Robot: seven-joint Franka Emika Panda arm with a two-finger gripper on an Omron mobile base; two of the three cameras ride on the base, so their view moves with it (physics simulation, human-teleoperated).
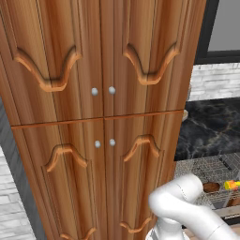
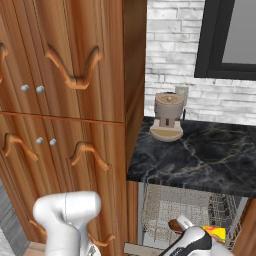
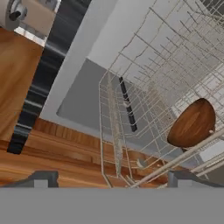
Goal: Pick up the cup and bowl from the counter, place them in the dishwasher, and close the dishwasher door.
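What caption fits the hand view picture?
Open fingers hover beside the wire rack, where the reddish-brown bowl already sits.

A tall carved wooden cabinet (image 2: 70,100) with small round silver knobs fills the left side. Just beside it on the right, a black glossy marble-look surface (image 2: 200,155) carries a small beige appliance (image 2: 167,117) near its back left corner, before a white brick wall (image 2: 172,45). Under the surface, a grey wire-mesh rack (image 2: 175,210) sits pulled out. A small reddish-brown bowl (image 2: 174,227) and a bright yellow cup (image 2: 214,232) lie at its front, partly hidden by the white arm (image 2: 67,217).
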